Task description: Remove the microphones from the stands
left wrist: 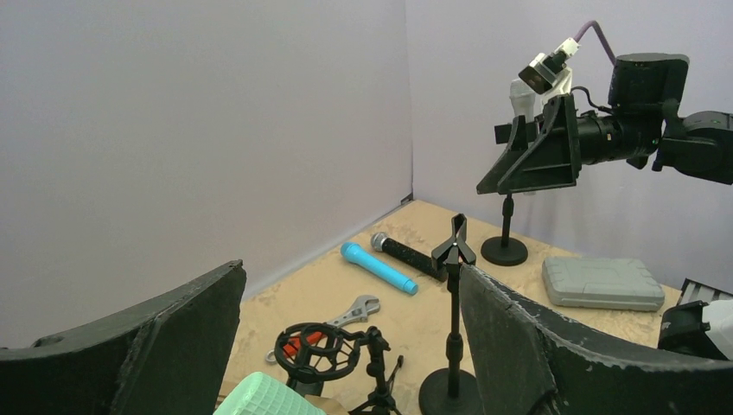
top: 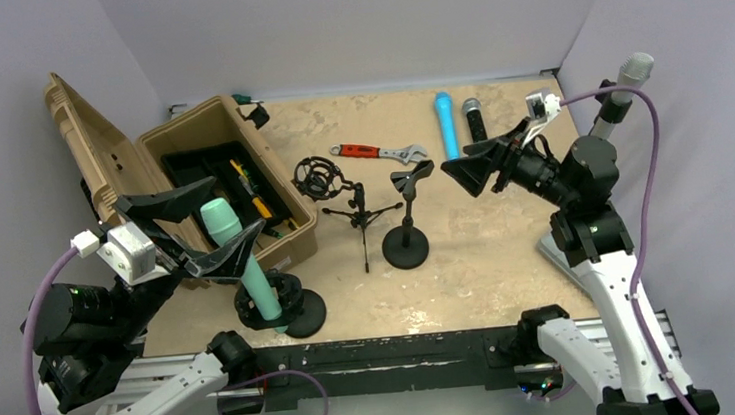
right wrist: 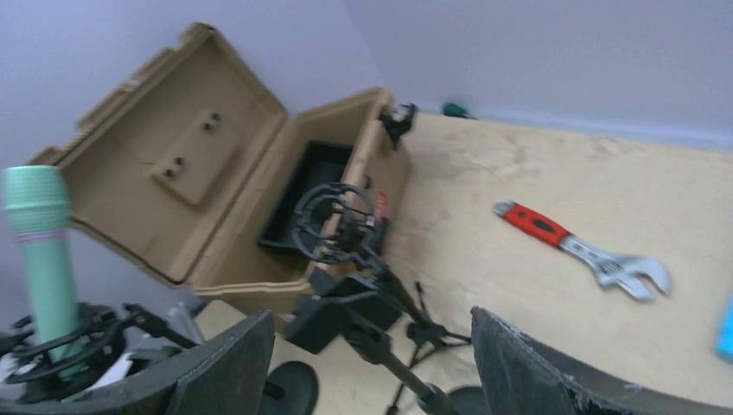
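Microphone (top: pixel 221 220), mint-green with gridded head, upright in black stand (top: pixel 305 315)

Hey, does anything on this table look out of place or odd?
Nothing looks spilled or broken. The blue microphone and black microphone lie loose at the far side, while the clip stand and the tripod's shock mount stand empty.

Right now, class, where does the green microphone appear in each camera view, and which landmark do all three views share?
Top external: the green microphone is at lower left, upright, beside the tan case.
Left wrist: only its head shows, at the bottom edge, left of centre.
Right wrist: far left, upright.
Shared landmark: the black ring mount on its tripod.
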You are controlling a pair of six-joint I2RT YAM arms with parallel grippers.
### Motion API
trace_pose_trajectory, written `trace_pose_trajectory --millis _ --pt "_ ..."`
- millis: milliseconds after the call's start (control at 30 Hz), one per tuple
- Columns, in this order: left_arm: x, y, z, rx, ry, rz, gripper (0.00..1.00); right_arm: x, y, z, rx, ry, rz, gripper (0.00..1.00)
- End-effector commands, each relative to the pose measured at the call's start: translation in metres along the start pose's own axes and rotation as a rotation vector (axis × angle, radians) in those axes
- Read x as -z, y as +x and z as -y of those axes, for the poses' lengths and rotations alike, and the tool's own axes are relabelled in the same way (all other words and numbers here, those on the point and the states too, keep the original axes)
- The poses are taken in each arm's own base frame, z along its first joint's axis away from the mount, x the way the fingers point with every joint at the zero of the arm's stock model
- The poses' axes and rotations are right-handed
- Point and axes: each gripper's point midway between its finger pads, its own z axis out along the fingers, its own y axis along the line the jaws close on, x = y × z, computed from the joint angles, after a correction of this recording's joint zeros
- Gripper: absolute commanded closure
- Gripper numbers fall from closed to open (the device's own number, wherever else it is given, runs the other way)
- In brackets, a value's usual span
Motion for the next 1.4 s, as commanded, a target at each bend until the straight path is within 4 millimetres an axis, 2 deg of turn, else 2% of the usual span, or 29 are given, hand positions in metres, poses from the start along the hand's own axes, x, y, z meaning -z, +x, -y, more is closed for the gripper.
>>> trace_pose_trajectory --millis 0,67,200,500,667,833,967,1233,1300,1367 --pt "-0.003 -0.008 -0.002 -0.012 -0.005 0.019 0.09 -0.003 0.018 -0.043 -0.044 -0.232 -0.066 0.18" --pt "-0.005 -0.006 -0.002 -0.012 -0.004 0.013 0.09 -0.014 0.023 -0.045 -0.077 -0.171 -0.073 0.18" --pt "-0.007 -0.003 -0.002 -0.016 -0.009 0.001 0.09 -0.038 0.05 -0.04 -0.152 -0.044 -0.167 0.2" --pt "-0.01 -0.001 -0.001 -0.012 -0.003 -0.006 0.09 -0.044 0.055 -0.034 -0.287 0.001 -0.133 0.2" --pt "-0.009 0.0 -0.001 -0.011 -0.003 -0.006 0.09 -0.05 0.051 -0.034 -0.324 -0.003 -0.119 0.29" --pt "-0.009 -0.001 -0.001 -0.008 -0.001 -0.003 0.09 -0.053 0.065 -0.022 -0.32 0.044 -0.153 0.38" --pt "-0.009 -0.002 0.0 -0.008 0.001 -0.002 0.09 -0.049 0.089 -0.009 -0.321 0.094 -0.211 0.39" --pt "-0.01 -0.001 0.002 -0.002 0.01 -0.002 0.09 -0.03 0.175 0.034 -0.371 0.239 -0.335 0.41" --pt "-0.011 0.0 0.002 -0.002 0.009 -0.006 0.09 -0.03 0.188 0.04 -0.385 0.247 -0.347 0.41" --pt "-0.012 0.002 0.002 -0.003 0.009 -0.011 0.09 -0.032 0.192 0.042 -0.383 0.242 -0.352 0.4"
